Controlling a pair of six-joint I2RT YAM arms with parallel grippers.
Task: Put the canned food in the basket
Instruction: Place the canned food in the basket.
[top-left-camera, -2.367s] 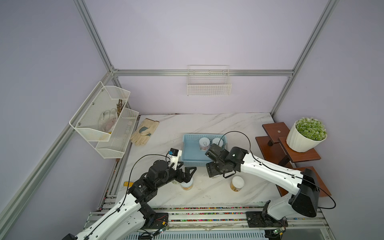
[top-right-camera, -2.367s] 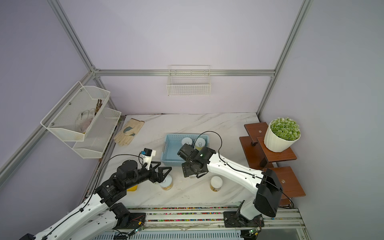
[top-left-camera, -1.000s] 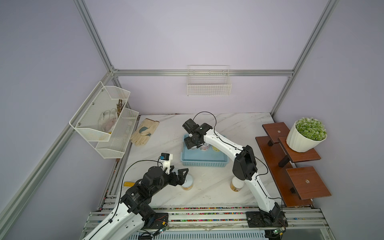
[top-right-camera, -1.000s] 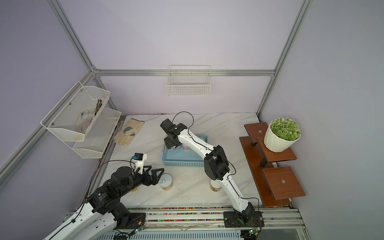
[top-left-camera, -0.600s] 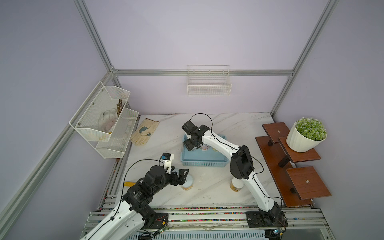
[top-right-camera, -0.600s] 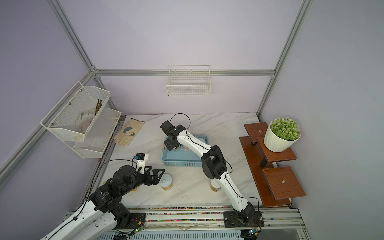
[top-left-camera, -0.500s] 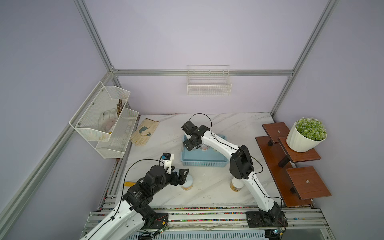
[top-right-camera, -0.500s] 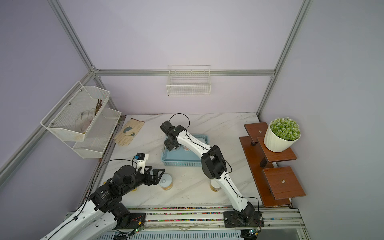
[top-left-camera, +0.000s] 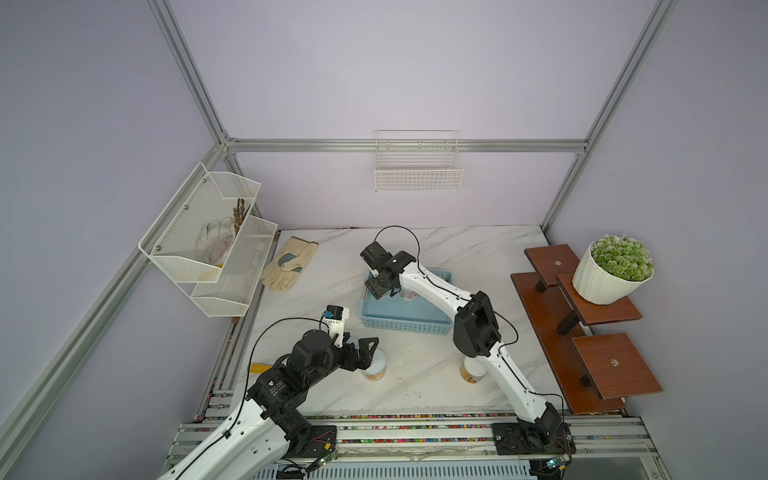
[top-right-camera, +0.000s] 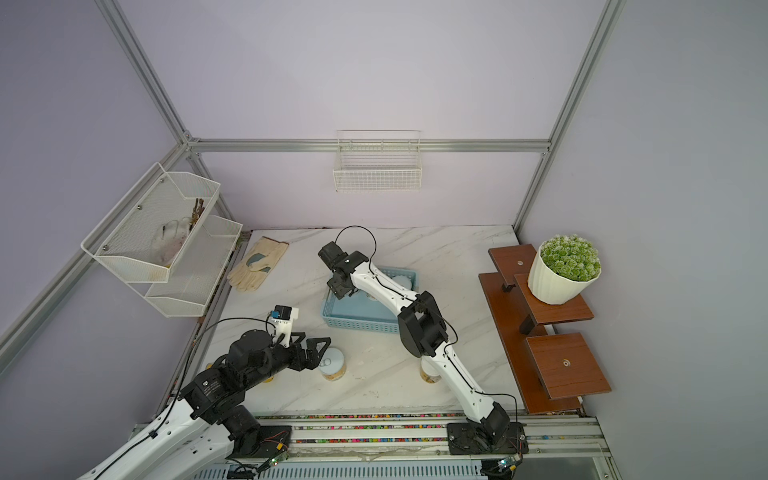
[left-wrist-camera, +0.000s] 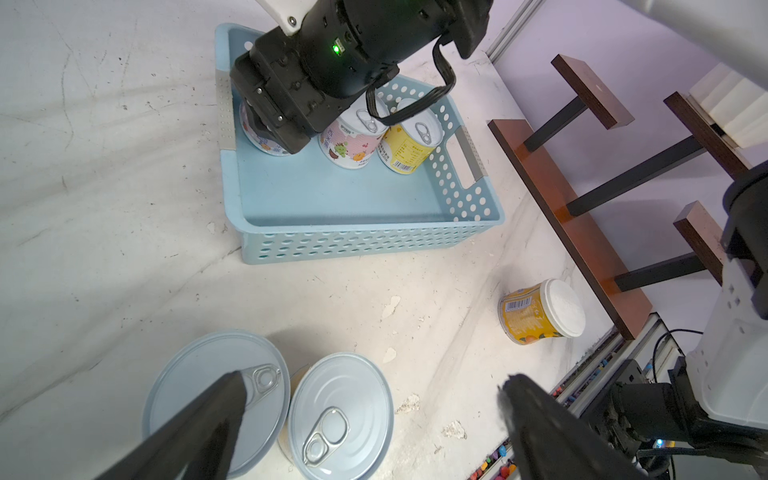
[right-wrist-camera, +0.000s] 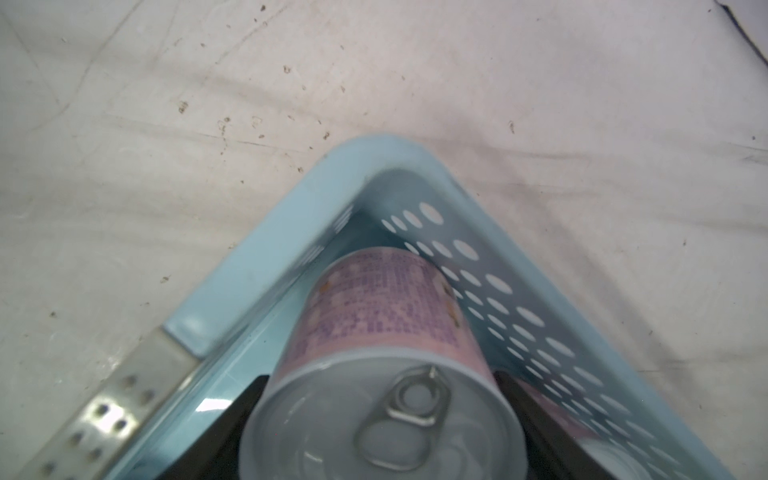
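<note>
Cans: rigid metal with smooth round walls, and probably fairly heavy if full. Give nothing under a squeeze, so likely to slip or twist unless taken square across the label at mid-height, clear of the pull ring.

Held can (right-wrist-camera: 386, 374), pink-and-purple label: gripped on both side walls by the right jaws, low inside a corner of the basket (right-wrist-camera: 266, 257). Cannot tell whether it rests on the floor yet. Upright next to it in the basket: pink can (left-wrist-camera: 351, 141) and yellow can (left-wrist-camera: 409, 145).

Out on the desk (left-wrist-camera: 104, 187): ringed can (left-wrist-camera: 187, 374) and second ringed can (left-wrist-camera: 340, 411), touching side by side beneath the left jaws, which are spread wide and empty. Farther off, plain-lidded can (left-wrist-camera: 540, 311) near the wooden stand (left-wrist-camera: 540, 178).

Right wrist view: shows the grip and the corner fit, little more. Left wrist view: takes in all six at once. Both top views: show only one of the pair by the left jaws, the neighbour hidden under that arm, and the plain-lidded can half behind the right arm.
</note>
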